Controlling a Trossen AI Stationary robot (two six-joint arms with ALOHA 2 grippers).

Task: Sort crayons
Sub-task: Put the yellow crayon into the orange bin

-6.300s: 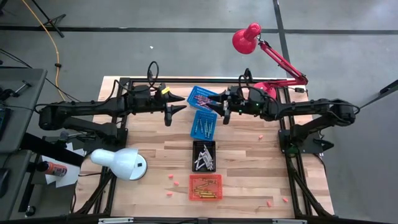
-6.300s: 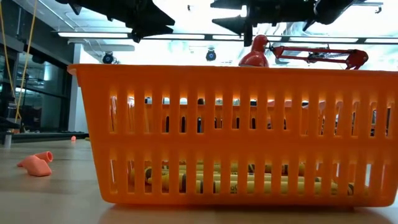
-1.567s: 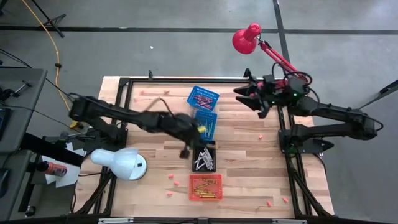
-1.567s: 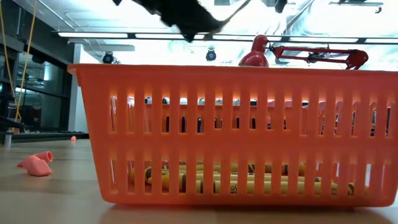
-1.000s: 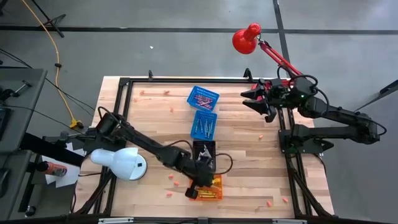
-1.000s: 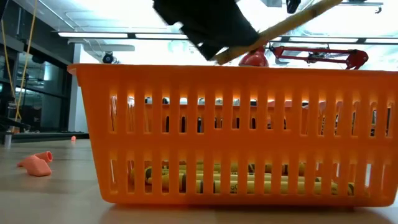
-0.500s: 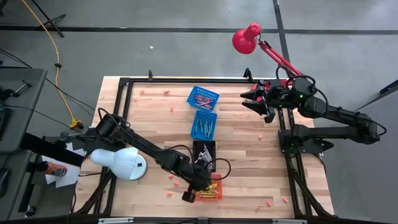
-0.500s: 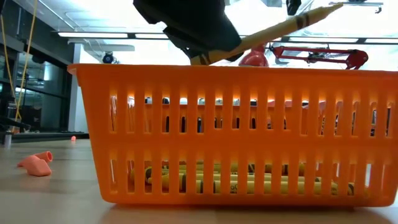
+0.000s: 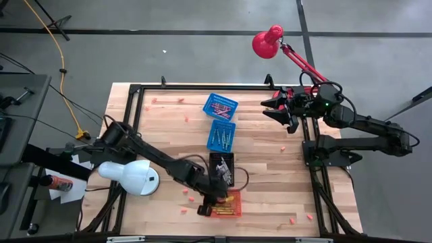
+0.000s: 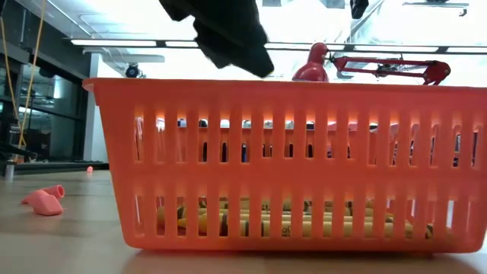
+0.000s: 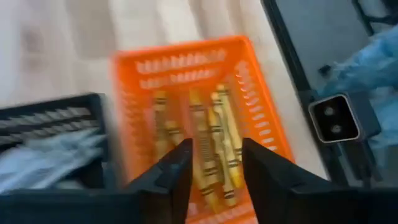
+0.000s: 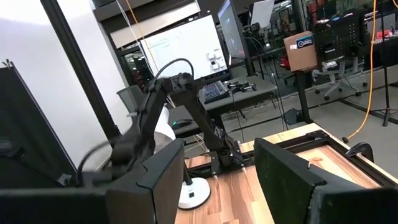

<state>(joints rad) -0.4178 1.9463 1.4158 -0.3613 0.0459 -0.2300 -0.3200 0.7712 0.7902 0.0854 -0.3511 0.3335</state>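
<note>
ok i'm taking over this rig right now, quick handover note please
Left gripper: open, empty, over the orange basket at the near edge.
Right gripper: open, empty, parked at the far right of the table.
Crayons: yellow-orange ones lie in the orange basket; grey ones in the black basket; others fill the two blue baskets further back.
Done: four baskets hold sorted crayons.
Left: I see no loose crayons; only pink bits on the table.

Grey floor (image 9: 202, 47) crossed by dark lines surrounds the wooden table (image 9: 270, 169) — red lamp (image 9: 267, 42) and white lamp (image 9: 128, 175) on it.
</note>
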